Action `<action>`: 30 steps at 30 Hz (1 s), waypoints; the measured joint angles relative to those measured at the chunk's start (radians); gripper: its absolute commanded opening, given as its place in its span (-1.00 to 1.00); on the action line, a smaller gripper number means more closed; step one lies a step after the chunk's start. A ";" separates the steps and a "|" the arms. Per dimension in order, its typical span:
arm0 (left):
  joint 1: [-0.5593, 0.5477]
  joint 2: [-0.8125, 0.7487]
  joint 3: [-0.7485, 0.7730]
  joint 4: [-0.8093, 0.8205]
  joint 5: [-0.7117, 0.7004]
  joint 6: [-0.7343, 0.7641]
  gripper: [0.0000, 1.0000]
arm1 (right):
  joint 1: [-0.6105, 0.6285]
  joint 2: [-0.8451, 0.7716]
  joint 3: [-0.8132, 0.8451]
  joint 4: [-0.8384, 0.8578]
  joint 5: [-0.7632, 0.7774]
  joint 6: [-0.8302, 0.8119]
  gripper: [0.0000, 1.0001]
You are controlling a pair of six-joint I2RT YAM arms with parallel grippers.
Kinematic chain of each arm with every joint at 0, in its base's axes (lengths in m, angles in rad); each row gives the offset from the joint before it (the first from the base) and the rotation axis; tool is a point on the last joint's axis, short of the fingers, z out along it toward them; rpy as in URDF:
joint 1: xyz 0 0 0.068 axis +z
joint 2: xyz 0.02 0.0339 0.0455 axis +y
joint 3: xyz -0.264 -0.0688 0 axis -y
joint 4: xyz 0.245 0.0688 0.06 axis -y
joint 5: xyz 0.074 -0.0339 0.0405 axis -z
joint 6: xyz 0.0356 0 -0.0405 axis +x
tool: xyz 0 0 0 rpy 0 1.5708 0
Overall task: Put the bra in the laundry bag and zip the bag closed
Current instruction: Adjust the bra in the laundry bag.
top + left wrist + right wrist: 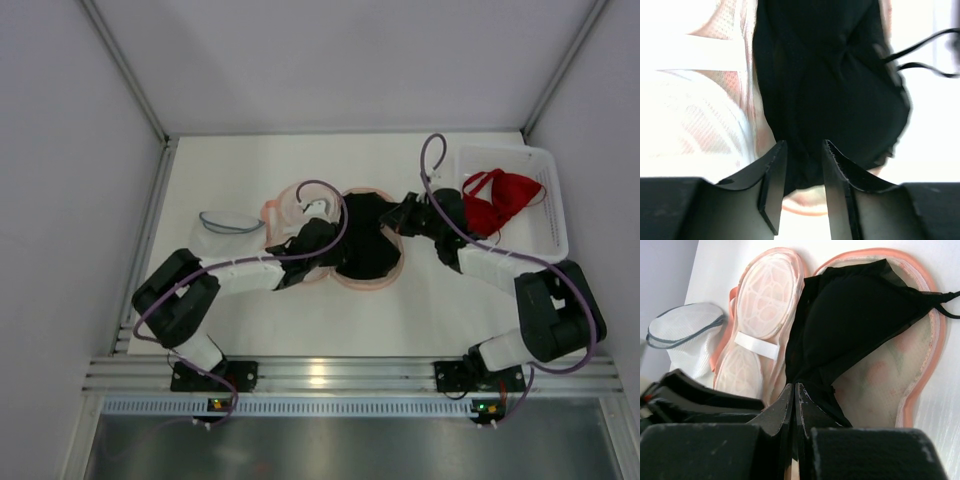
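A black bra lies on the open half of a pink-rimmed mesh laundry bag at the table's middle. The bag's other half is folded out to the left. My left gripper is at the bra's left edge. In the left wrist view it is open, with the bra's edge between its fingertips. My right gripper is at the bra's right side. In the right wrist view it is shut and empty, above the bra.
A white basket at the right holds a red bra. A small white mesh bag with a grey rim lies left of the laundry bag, also in the right wrist view. Walls enclose the table on three sides.
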 measured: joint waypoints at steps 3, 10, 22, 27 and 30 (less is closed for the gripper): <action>0.000 -0.086 0.000 -0.081 0.000 0.001 -0.24 | 0.000 0.022 0.000 0.009 -0.001 0.006 -1.00; -0.020 -0.145 -0.013 -0.168 -0.009 -0.035 -0.24 | 0.000 0.074 -0.011 0.027 -0.004 0.024 -1.00; -0.026 -0.089 0.061 -0.238 -0.073 -0.012 -0.11 | 0.002 0.223 -0.039 0.024 0.018 -0.019 -0.99; -0.025 -0.031 0.128 -0.240 -0.068 0.000 0.07 | 0.014 0.227 -0.039 0.012 0.037 -0.044 -0.44; -0.022 0.015 0.144 -0.243 -0.061 -0.001 0.08 | 0.016 0.221 -0.034 0.000 0.040 -0.060 0.12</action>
